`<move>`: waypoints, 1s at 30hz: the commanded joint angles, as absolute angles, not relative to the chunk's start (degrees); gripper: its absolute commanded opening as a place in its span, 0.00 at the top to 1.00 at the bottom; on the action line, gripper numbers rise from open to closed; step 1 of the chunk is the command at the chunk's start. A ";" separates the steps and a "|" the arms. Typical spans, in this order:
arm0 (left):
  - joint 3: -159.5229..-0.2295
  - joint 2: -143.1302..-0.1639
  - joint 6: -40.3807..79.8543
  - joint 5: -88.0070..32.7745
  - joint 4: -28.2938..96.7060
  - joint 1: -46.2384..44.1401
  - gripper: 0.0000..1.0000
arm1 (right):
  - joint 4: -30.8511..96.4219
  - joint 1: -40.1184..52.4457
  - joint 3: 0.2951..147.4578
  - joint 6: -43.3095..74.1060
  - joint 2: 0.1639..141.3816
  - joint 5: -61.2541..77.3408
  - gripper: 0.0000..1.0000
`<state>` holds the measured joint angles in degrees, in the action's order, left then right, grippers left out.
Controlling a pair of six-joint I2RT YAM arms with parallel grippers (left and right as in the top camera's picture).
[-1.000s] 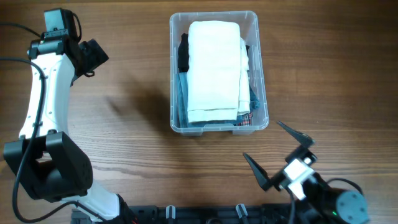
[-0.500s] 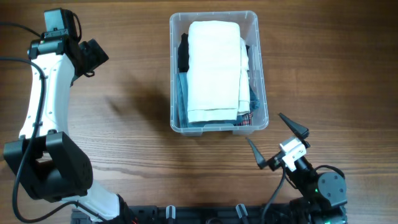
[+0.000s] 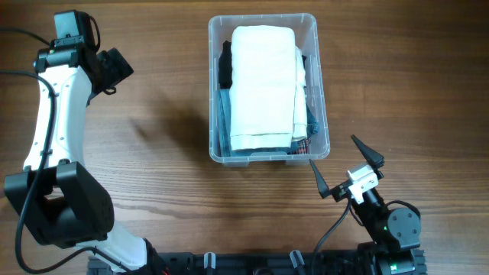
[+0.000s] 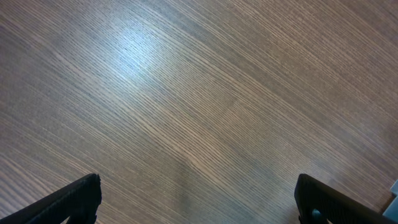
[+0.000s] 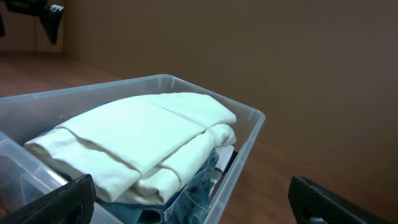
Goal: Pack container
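Observation:
The clear plastic container (image 3: 319, 84) stands at the back middle of the table. It holds a folded white cloth (image 3: 263, 84) on top of blue denim (image 3: 222, 122) and dark clothes. In the right wrist view the container (image 5: 249, 140) is close ahead, with the white cloth (image 5: 140, 140) and the denim (image 5: 193, 193) in it. My right gripper (image 3: 347, 169) is open and empty, just in front of the container's near right corner. My left gripper (image 3: 114, 70) is open and empty at the far left; its wrist view shows only bare wood between the fingers (image 4: 199, 199).
The wooden table (image 3: 153, 145) lies around the container. The left arm's white link (image 3: 50, 114) runs down the left side. The right arm's base (image 3: 397, 229) sits at the front edge.
My right gripper has drawn in and moved down toward the container's near right corner. The left arm and the container have not moved.

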<state>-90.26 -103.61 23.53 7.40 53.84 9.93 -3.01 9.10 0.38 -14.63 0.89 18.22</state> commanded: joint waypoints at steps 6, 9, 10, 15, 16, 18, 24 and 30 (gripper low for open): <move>-89.91 -103.85 24.47 7.11 53.84 10.39 0.00 | -3.11 1.87 0.30 -17.32 0.21 25.61 0.00; -89.89 -103.85 24.47 7.14 53.84 10.39 0.00 | -1.76 1.41 0.30 -16.47 0.21 22.76 0.00; -89.89 -103.85 24.47 7.11 53.84 10.39 0.00 | -1.85 1.41 0.30 -14.48 0.21 19.88 0.00; -89.89 -103.85 24.47 7.11 53.84 10.39 0.00 | -0.99 1.41 0.30 -4.25 0.21 2.52 0.00; -89.91 -103.85 24.47 7.11 53.84 10.39 0.00 | -0.91 1.41 0.30 -4.27 0.21 1.41 0.00; -89.89 -103.85 24.47 7.11 53.87 10.39 0.00 | -0.69 1.41 0.30 -4.23 0.21 -1.93 0.00; -89.91 -103.85 24.47 7.11 53.84 10.39 0.00 | -0.84 1.04 0.30 -3.68 0.21 -4.25 0.00; -89.91 -103.85 24.47 7.11 53.84 10.39 0.00 | -0.80 1.06 0.30 -3.20 0.21 -2.98 0.00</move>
<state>-90.26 -103.61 23.51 7.40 53.84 9.93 -0.73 1.39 0.38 -4.29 0.89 -1.80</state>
